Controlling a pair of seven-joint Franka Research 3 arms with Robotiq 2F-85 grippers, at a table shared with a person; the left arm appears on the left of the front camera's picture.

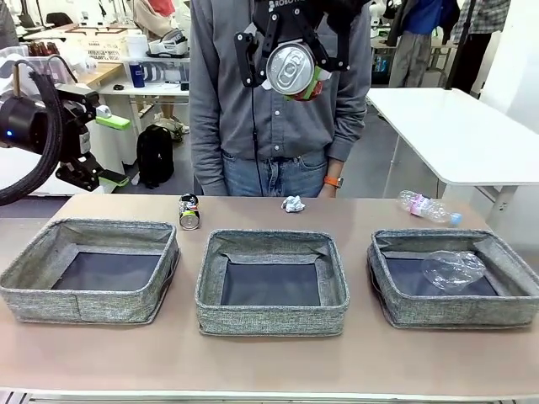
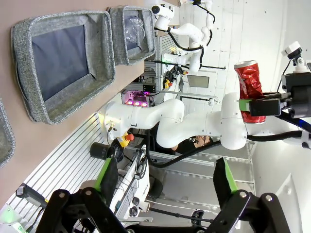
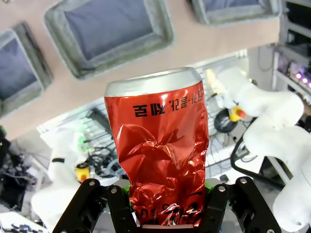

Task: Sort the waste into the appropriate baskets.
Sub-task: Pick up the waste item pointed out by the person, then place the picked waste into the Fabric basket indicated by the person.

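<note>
My right gripper hangs high over the table's far side, in front of the person, shut on a crumpled red can. The red can stands between that gripper's fingers. My left gripper is off the table's left end, open, nothing between its green pads. A dark can, a paper ball and a clear bottle lie beyond three grey baskets: left, middle, right. A crushed clear bottle lies in the right basket.
A person in a grey top stands at the far edge, behind the middle basket. A white table stands at the back right. Bare tabletop runs along the near edge in front of the baskets.
</note>
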